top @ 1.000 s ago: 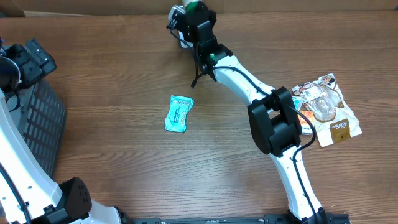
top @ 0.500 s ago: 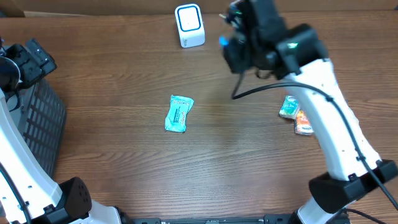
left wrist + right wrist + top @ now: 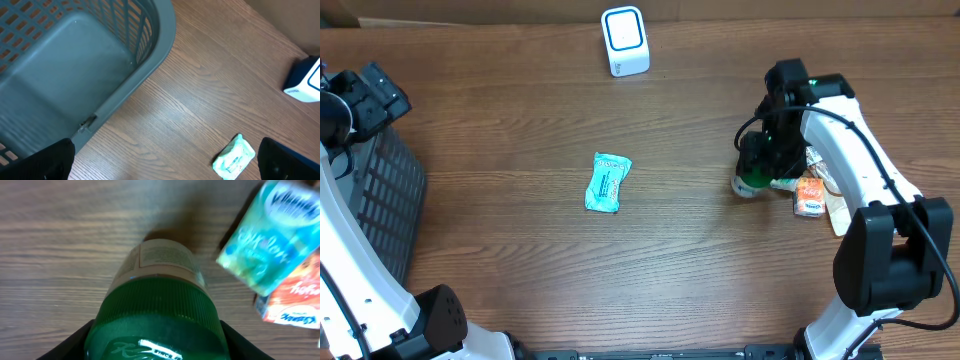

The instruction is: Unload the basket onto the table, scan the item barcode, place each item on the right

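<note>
From above, the right gripper (image 3: 761, 160) reaches down at the right side of the table (image 3: 520, 280), clamped on the bottle (image 3: 748, 185). The scanner (image 3: 625, 40) sits well apart by the back edge, bare wood between.

Left wrist view: the left gripper (image 3: 165, 167) has its jaws spread wide, holding nothing, beside the basket (image 3: 150, 60).

Right wrist view: the bottle's green cap (image 3: 155, 325) faces the camera, its long body pointing down at the wood, maybe tilted.
</note>
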Motion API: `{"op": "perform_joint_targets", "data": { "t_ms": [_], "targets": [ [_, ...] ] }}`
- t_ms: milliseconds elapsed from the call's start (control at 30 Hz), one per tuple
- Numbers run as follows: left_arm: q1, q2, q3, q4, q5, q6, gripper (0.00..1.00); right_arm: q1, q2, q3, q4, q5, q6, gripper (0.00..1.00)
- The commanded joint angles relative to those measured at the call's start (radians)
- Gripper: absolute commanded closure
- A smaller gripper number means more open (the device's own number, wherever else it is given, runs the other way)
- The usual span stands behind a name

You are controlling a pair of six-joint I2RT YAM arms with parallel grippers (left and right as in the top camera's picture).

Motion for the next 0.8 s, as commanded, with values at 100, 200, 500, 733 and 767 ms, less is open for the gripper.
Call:
{"op": "perform_joint_targets", "data": {
  "t_ms": [100, 200, 500, 733, 767],
  "targets": [
    [-0.001, -0.014, 0.012, 0.001, -0.005, 0.018, 0.0, -0.003, -0.015, -0.026, 0.002, 0.025, 0.007, 0.44],
    [-0.001, -0.015, 0.012, 0.001, -0.005, 0.018, 0.0, -0.003, -0.015, -0.026, -0.002, 0.024, 0.006, 0.42],
    [-0.001, -0.015, 0.012, 0.001, -0.005, 0.018, 0.0, -0.003, -0.015, -0.005, -0.028, 0.024, 0.003, 0.35],
    [-0.001, -0.015, 0.012, 0.001, -0.005, 0.018, 0.0, -0.003, -0.015, 0.163, -0.168, -0.031, 0.0, 0.35],
    [-0.001, -0.015, 0.012, 0.001, -0.005, 0.018, 0.0, -0.003, -0.015, 0.196, -0.191, -0.045, -0.001, 0.35]
  ]
}}
